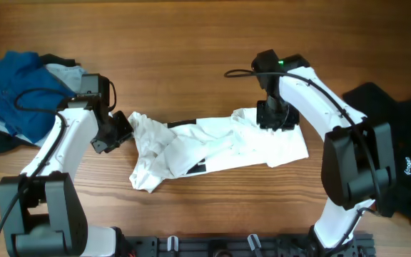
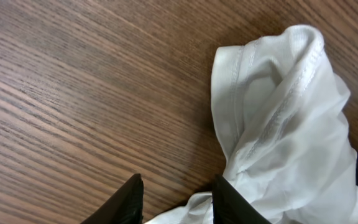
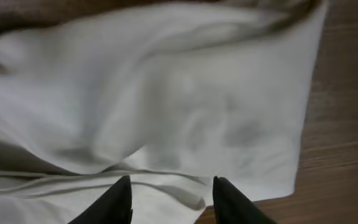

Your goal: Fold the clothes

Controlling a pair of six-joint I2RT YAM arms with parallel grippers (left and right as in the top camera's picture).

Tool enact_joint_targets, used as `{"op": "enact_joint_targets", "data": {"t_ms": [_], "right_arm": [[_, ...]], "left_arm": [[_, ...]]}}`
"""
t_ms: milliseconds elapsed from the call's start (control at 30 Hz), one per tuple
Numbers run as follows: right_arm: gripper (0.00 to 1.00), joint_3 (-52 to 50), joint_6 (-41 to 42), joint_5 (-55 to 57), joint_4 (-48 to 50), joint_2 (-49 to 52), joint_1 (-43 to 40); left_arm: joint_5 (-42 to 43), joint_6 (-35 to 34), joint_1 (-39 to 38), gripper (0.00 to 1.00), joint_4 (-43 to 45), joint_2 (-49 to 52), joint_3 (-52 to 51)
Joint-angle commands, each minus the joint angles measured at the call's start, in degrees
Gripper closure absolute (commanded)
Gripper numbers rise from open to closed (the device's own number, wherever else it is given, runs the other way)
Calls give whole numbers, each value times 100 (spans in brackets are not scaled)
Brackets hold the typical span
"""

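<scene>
While the left tool [image 2: 179,205] and the right tool [image 3: 169,202] are standing spread at opposite ends of the white T-shirt [image 1: 262,150], either is risking pinching several bunched layers together.

Both our arms are bent inward, grippers low

Our left arm [image 1: 68,139] folds at the elbow, and the left gripper [image 2: 178,186] has its jaws parted. Our right arm [image 1: 318,96] reaches across, wrist turned down, and the right gripper [image 3: 169,186] likewise has its jaws apart.
</scene>
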Motion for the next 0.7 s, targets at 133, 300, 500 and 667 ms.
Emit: {"op": "enact_joint_targets", "data": {"t_ms": [133, 300, 500, 667], "right_arm": [[58, -872, -1521, -2369, 763, -24, 2], [75, -894, -2621, -3528, 651, -26, 17], [80, -885, -2649, -4415, 1250, -26, 20], [82, -874, -2085, -4057, 1766, -26, 17]], "left_arm": [[68, -55, 42, 64, -4, -79, 55], [68, -55, 42, 64, -4, -79, 55], [68, -55, 42, 64, -2, -79, 55], [68, -55, 42, 64, -4, -79, 52]]}}
